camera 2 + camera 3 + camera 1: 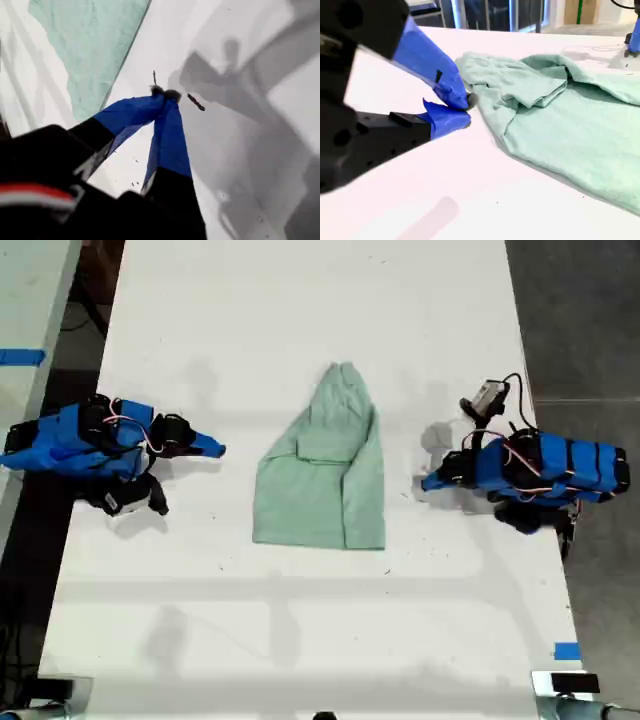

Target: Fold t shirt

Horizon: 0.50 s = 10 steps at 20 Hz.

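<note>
The t shirt (322, 480) was laid in the middle of the desk (300, 300), its sides apparently folded in already. The first end effector (165, 93) and the second end effector (466, 107) were pressed together, empty. Next, 1 end would likely need pinching and folding lengthwise.

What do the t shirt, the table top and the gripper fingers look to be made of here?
The t shirt: soft knit fabric, probably cotton jersey, matte and faintly heathered; it creases and drapes in folds.
The table: smooth, hard white surface, maybe laminate or painted board; slight sheen with soft shadows.
Fingers of my first gripper: rigid blue plastic, likely 3D-printed, semi-matte, as on my second gripper.
</note>
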Each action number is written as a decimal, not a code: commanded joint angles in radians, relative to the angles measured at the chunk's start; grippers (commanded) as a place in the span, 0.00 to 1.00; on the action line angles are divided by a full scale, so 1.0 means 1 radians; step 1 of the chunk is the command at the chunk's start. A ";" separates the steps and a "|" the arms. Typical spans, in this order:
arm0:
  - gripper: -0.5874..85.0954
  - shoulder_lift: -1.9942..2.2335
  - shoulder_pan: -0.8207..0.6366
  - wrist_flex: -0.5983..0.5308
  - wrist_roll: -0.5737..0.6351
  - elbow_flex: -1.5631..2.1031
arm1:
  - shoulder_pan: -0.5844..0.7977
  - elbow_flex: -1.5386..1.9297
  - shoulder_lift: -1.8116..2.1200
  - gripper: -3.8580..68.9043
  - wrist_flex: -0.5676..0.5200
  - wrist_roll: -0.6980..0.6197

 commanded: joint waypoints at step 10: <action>0.01 -0.480 0.112 0.049 -0.083 -0.532 | -0.026 0.052 0.011 0.03 0.000 0.023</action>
